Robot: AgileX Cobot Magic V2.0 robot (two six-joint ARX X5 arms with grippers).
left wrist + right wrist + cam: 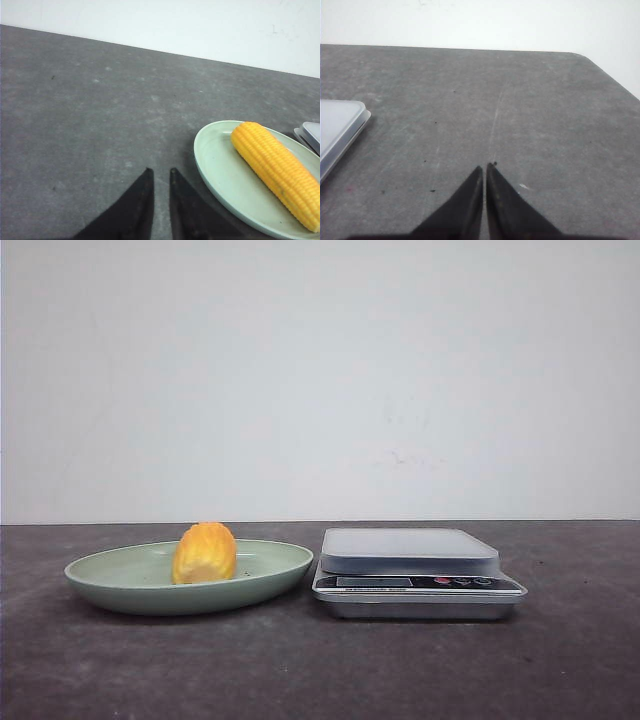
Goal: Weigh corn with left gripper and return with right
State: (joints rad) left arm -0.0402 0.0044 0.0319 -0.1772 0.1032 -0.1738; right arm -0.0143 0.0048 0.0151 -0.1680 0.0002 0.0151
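Note:
The corn [205,553], a yellow-orange cob, lies in a pale green plate [100,575] on the left of the dark table, one end towards the camera. A silver kitchen scale [410,550] stands just right of the plate, its platform bare. No gripper shows in the front view. In the left wrist view my left gripper [160,171] is low over bare table beside the plate [220,170]. Its jaws are a narrow gap apart and empty, and the corn [277,167] lies off to one side. My right gripper [486,166] is shut and empty over bare table.
A corner of the scale shows in the left wrist view [312,132], beyond the plate, and in the right wrist view [337,127], off to the side of the fingers. A white wall runs along the table's far edge. The table's rounded corner [585,56] lies ahead of the right gripper.

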